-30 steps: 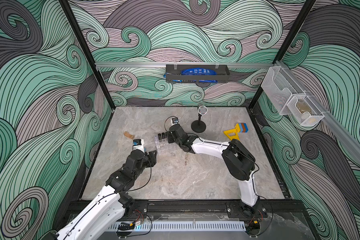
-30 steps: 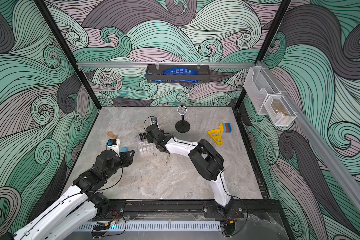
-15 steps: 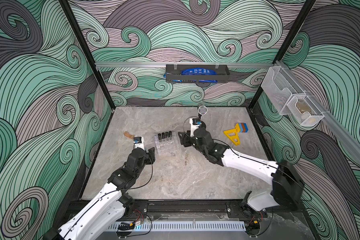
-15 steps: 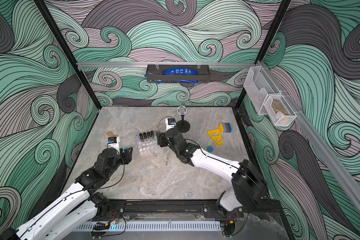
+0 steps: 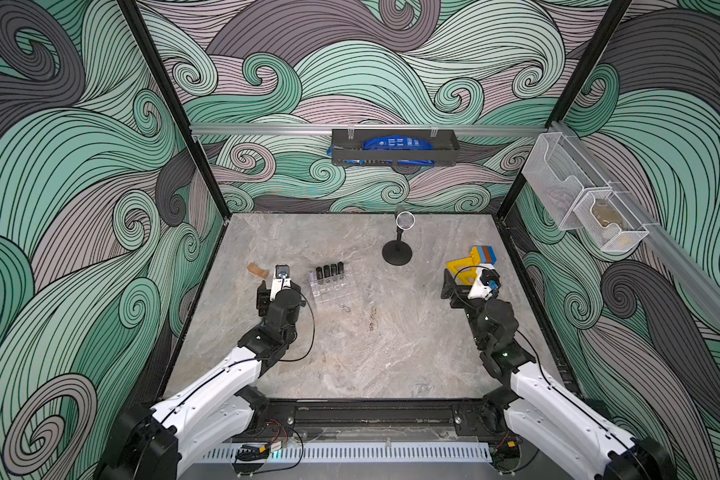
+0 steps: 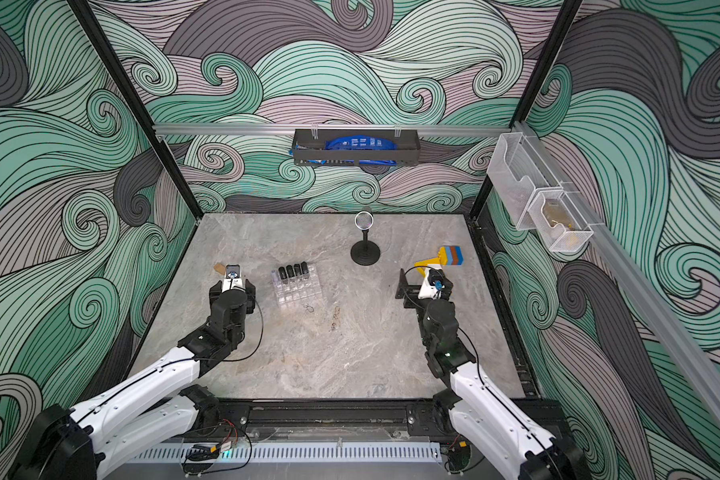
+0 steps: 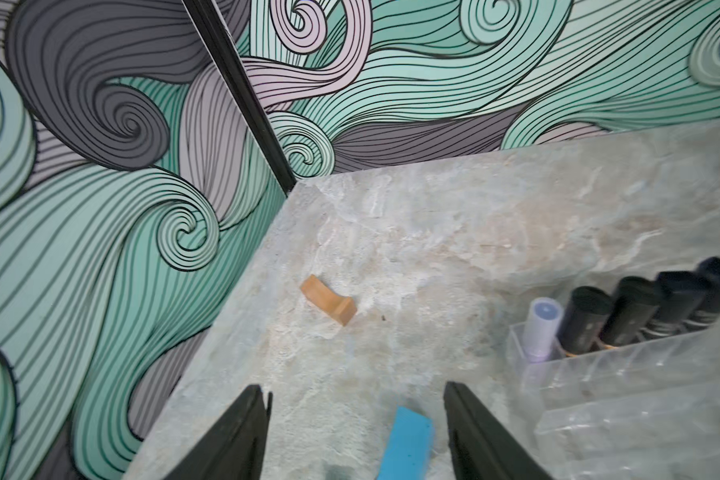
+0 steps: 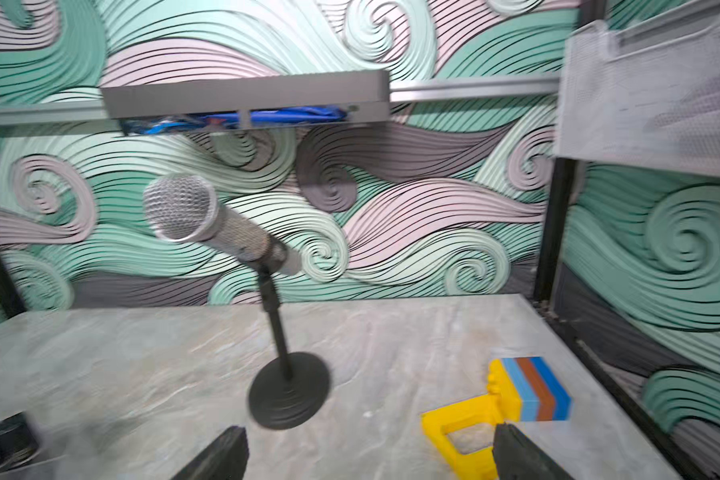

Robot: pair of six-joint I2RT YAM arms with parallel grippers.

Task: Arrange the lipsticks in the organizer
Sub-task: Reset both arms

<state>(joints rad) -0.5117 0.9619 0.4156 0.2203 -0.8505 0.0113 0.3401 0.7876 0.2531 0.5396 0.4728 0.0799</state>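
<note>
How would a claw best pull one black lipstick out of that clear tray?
Likely the cap standing above the organizer, from straight above. The lipsticks stand upright, packed side by side in one row, leaving only their sides across the row free.
</note>
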